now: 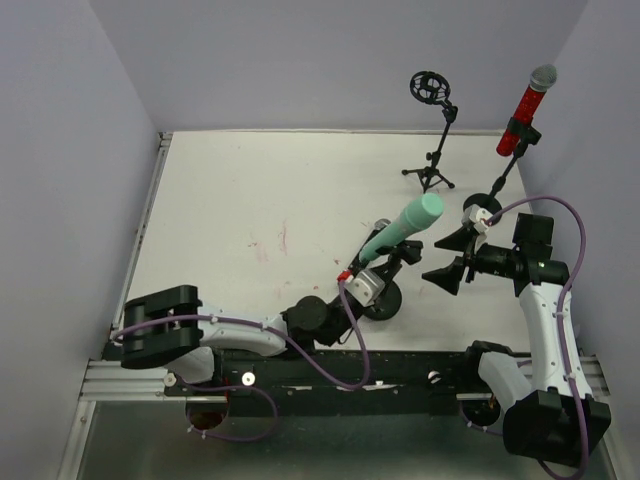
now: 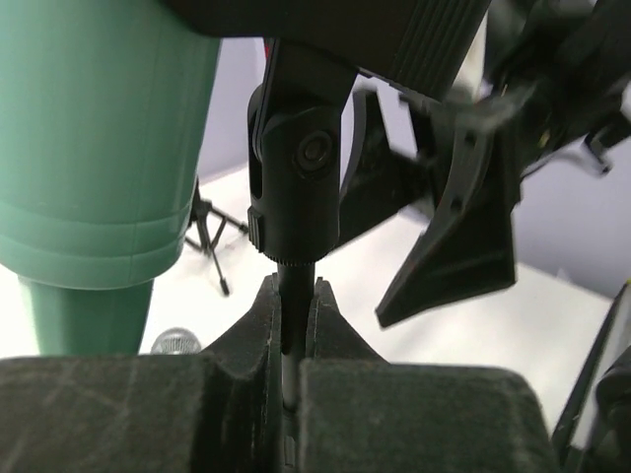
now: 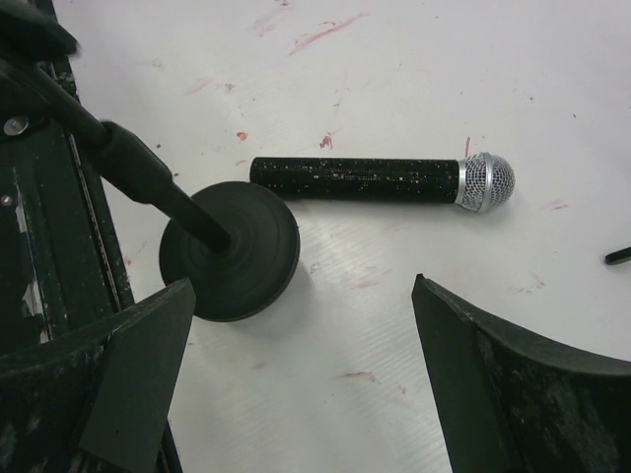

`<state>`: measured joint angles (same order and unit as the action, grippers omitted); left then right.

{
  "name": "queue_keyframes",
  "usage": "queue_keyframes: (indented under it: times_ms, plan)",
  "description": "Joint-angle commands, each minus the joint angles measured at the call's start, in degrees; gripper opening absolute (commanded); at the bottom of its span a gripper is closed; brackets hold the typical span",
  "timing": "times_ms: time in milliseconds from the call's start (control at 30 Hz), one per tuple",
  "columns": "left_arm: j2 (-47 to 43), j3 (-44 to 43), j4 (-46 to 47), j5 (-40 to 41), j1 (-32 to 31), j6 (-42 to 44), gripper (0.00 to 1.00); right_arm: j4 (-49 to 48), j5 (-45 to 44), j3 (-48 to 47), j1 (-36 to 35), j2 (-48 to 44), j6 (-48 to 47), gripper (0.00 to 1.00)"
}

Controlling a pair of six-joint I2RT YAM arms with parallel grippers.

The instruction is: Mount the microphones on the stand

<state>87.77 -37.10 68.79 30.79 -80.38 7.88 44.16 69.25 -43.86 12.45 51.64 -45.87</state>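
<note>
The mint-green microphone [image 1: 404, 227] sits tilted in the clip of a round-base stand [image 1: 386, 303]; it fills the upper left of the left wrist view [image 2: 99, 138]. My left gripper [image 1: 392, 264] is shut on that stand's thin pole [image 2: 294, 296] just below the clip joint. The red microphone [image 1: 526, 106] sits in a stand at the back right. The black microphone [image 3: 380, 180] lies flat on the table, its silver head to the right. My right gripper [image 3: 303, 284] is open and empty above the table, beside the round base [image 3: 246, 258]; it also shows in the top view [image 1: 452, 256].
A tripod stand [image 1: 431, 172] with an empty ring mount [image 1: 430, 87] stands at the back centre. The red microphone's stand leg [image 1: 500, 185] is close behind my right gripper. Walls close the table on the left, back and right.
</note>
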Motion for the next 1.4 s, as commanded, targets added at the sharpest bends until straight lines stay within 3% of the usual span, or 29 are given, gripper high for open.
queue_keyframes:
  times_ms: [0, 100, 200, 400, 500, 633, 767, 1033, 1367]
  plan:
    - [-9.9, -0.5, -1.4, -5.2, 0.4, -2.9, 0.0, -0.8, 0.8, 0.6, 0.2, -0.6, 0.6, 0.99]
    - [-14.7, 0.9, -6.9, -8.5, 3.5, -7.3, 0.0, -0.8, 0.7, 0.5, 0.1, -0.5, 0.6, 0.99]
    - [-19.6, 1.6, -13.8, -13.6, 10.4, -10.6, 0.0, -0.7, 0.6, 0.5, 0.2, -0.6, 0.4, 0.99]
    - [-25.3, 0.5, -22.3, -26.6, 33.1, -13.2, 0.0, -0.6, 0.1, 0.4, 0.3, -0.6, 0.4, 0.99]
    - [-23.4, -2.7, -23.7, -27.4, 43.2, -10.4, 0.0, -0.4, 0.0, 0.2, 0.2, -0.4, 0.4, 0.99]
    - [-17.0, -6.1, -17.7, -32.6, 58.1, -12.6, 0.0, 0.6, 0.1, 0.0, 0.1, -0.2, -0.4, 0.99]
    - [-7.4, -13.1, -14.4, -38.0, 66.3, -11.4, 0.0, 1.5, 0.3, -0.1, 0.2, 0.0, -1.3, 0.99]
    - [9.1, -23.5, -9.5, -44.8, 74.4, -13.2, 0.0, 1.6, 0.0, 0.1, 0.1, 0.9, -1.9, 0.99]
    - [17.7, -27.1, -7.7, -48.4, 77.3, -14.3, 0.0, 1.6, -0.4, -0.1, 0.2, 2.9, -2.1, 0.99]
